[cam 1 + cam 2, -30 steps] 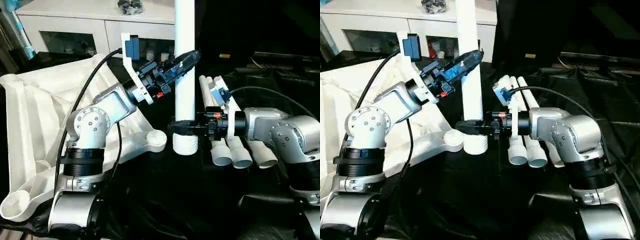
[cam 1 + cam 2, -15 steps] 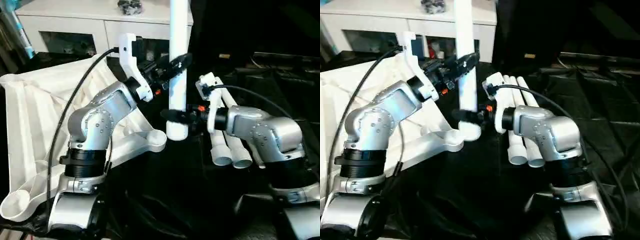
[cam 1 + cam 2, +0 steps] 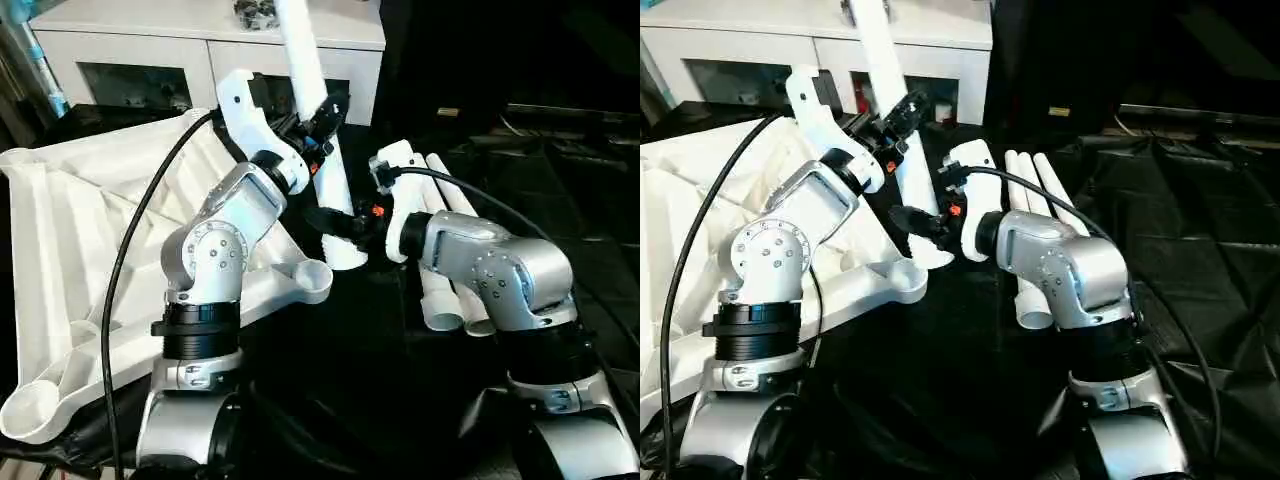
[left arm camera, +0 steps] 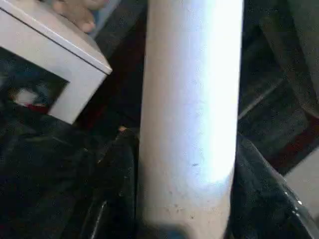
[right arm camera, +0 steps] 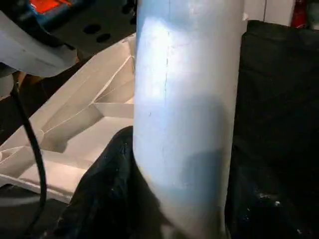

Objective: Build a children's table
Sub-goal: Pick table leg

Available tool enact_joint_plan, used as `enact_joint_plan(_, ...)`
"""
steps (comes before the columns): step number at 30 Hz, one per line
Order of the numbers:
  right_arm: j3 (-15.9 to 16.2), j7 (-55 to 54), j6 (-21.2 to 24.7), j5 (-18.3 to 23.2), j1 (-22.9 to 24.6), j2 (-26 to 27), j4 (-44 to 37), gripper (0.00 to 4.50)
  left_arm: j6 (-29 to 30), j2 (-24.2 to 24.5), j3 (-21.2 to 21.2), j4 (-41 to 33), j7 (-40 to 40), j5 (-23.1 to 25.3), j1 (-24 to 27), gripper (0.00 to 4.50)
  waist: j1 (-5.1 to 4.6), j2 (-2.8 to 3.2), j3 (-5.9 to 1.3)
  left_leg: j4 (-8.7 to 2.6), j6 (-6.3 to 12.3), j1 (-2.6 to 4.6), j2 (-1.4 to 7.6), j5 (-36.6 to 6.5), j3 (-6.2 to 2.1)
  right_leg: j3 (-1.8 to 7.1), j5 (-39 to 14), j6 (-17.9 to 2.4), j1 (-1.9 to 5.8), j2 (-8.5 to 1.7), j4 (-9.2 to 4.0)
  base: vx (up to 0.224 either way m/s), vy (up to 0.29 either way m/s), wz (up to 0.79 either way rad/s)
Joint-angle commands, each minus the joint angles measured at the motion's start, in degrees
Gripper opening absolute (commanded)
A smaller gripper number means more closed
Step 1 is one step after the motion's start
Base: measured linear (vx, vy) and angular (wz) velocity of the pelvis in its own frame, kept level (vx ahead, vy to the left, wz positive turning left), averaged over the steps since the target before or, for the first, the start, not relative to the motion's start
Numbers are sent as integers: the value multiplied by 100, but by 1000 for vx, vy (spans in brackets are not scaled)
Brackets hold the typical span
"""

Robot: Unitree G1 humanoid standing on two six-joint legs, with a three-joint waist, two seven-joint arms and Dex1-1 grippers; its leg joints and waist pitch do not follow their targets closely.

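- Fingers of left gripper [image 3: 322,112] closed around the upper shaft of the held leg [image 3: 312,90]; fingers of right gripper [image 3: 338,222] closed around the same leg near its thick lower end.
- Farthest left of the held leg: table top [image 3: 70,230], lying ribbed underside up on the black cloth [image 3: 400,400], one edge propped higher toward the cabinet [image 3: 200,40].
- Just left of the held leg's foot: corner socket [image 3: 308,278], open and facing up, close beside but not yet under the leg's thick end.
- Held leg: tilted, upper end leaning away from the spare legs, lower end hanging above the cloth between socket and spare legs.
- Judged handling: hollow plastic tube, light and stiff, smooth and tapered, so prone to slipping through the fingers toward the thin end; best taken low on the thick part for steering, with a second hold higher up to set the angle, as now.
- Right of the held leg: three spare legs [image 3: 450,300] lying side by side, near the right forearm [image 3: 500,270].
- Room for moving: open cloth in front of the socket; tight behind, with the cabinet's edge beyond the leg's upper end; raised rim of the table top a likely snag when swinging the foot across.
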Motion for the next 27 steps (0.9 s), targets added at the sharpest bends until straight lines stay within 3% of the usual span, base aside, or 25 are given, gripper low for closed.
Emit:
enact_joint_plan(1,-58,-75,15,2,-54,23,-184,190,-45,-12,87,0,87,-51,-89,195,-25,-30,-411,-389,-94,157,372,-41,-152,223,1071,-1378,255,-443,-355,0,0,0)
enact_joint_plan(3,-267,-100,191,185,-72,97,-125,260,27,12,59,-55,-62,-150,-61,190,-25,-32,-402,-392,-86,156,366,-92,-146,228,986,-1377,249,-449,-366,0,0,0)
enact_joint_plan(7,-360,257,370,460,-47,-107,-186,271,208,295,-268,-215,-776,-229,21,188,-11,-30,-400,-408,-117,170,374,-176,-149,224,788,-1338,242,-445,-371,0,0,0)
enact_joint_plan(9,-302,767,498,727,95,-400,-423,305,379,467,-426,-303,-1220,-347,57,188,18,-31,-406,-396,-114,184,382,-98,-145,221,907,-1296,252,-444,-355,0,0,0)
enact_joint_plan(12,-350,1577,743,1246,366,-940,-849,306,742,874,-683,-366,-2239,-657,89,188,15,-37,-400,-391,-49,157,370,-20,-137,222,1069,-1313,247,-448,-340,0,0,0)
enact_joint_plan(20,-275,2390,787,1531,531,-1550,-1036,306,1023,1218,-855,-495,-3790,-1290,170,188,-5,-50,-373,-399,-26,171,371,-303,-122,231,441,-1509,244,-464,-400,0,0,0)
enact_joint_plan(24,-233,2672,780,1660,616,-1750,-1134,306,988,1281,-912,-561,-4344,-1512,225,188,-7,-39,-383,-390,28,168,376,-215,-120,224,578,-1561,238,-453,-376,0,0,0)
enact_joint_plan(25,-233,2691,795,1678,633,-1766,-1151,278,986,1263,-892,-575,-4399,-1575,226,188,-8,-40,-386,-388,45,167,376,-206,-119,225,605,-1579,236,-455,-376,0,0,0)
enact_joint_plan(27,-237,2718,822,1688,657,-1780,-1165,271,985,1224,-844,-616,-4478,-1676,233,187,-7,-57,-386,-384,82,161,375,-218,-118,226,581,-1622,245,-461,-378,0,0,0)
